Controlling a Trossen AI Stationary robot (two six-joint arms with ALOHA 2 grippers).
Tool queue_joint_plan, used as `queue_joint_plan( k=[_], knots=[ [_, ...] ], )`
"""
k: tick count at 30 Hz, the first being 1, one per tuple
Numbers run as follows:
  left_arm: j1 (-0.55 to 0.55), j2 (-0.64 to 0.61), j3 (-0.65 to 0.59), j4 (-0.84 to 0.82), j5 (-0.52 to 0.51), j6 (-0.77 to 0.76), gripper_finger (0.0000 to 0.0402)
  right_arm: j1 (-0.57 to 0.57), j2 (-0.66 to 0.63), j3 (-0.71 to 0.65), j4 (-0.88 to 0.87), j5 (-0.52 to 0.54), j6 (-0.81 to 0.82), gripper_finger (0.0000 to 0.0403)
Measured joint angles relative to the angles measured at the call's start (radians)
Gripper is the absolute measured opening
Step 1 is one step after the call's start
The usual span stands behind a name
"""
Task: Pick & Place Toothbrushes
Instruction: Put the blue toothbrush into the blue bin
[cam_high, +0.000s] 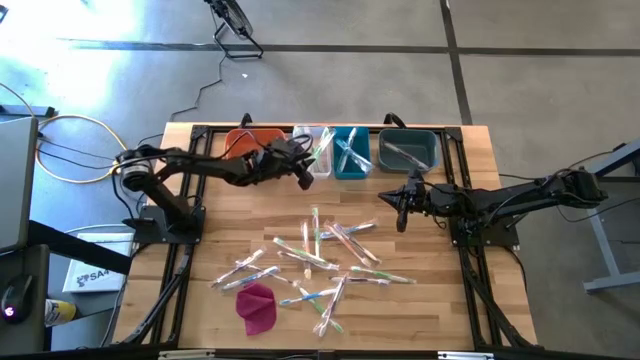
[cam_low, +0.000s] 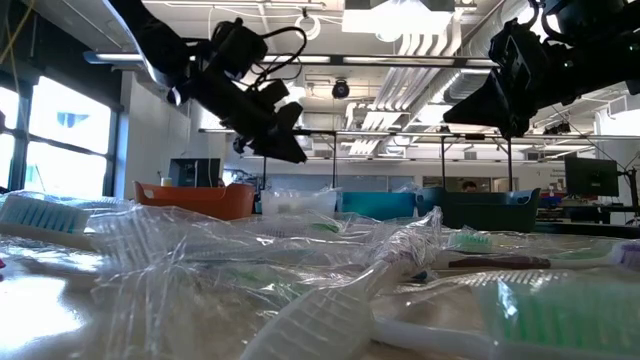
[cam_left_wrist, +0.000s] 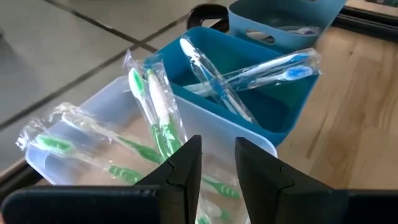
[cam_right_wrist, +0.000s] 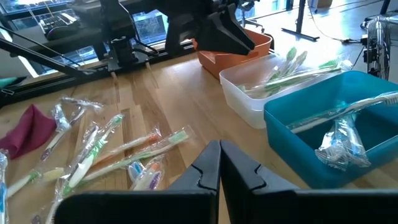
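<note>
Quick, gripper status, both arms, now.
Left gripper: open, holding nothing, over the clear bin.
Right gripper: shut, empty, above the table.

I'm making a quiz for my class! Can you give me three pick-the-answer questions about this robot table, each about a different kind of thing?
1. Where is the left gripper?
A. by the clear bin
B. over the cloth
C. off the table

2. What colour is the cloth?
A. yellow
B. magenta
C. black

3. How is the right gripper?
A. wide open
B. gripping a brush
C. shut, empty

Answers: 1 A, it hovers at the bin holding green toothbrushes. 2 B, seen from above. 3 C, its fingers meet with nothing between.
</note>
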Motion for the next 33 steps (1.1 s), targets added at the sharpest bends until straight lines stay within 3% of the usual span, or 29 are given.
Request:
queue_joint_plan(
  k=[33],
  knots=[
    [-0.009,-0.001,0.0,-0.062,-0.01,0.042,0.0095,0.0,0.0,0.0,0.0,0.0,0.0,0.0002]
  ],
)
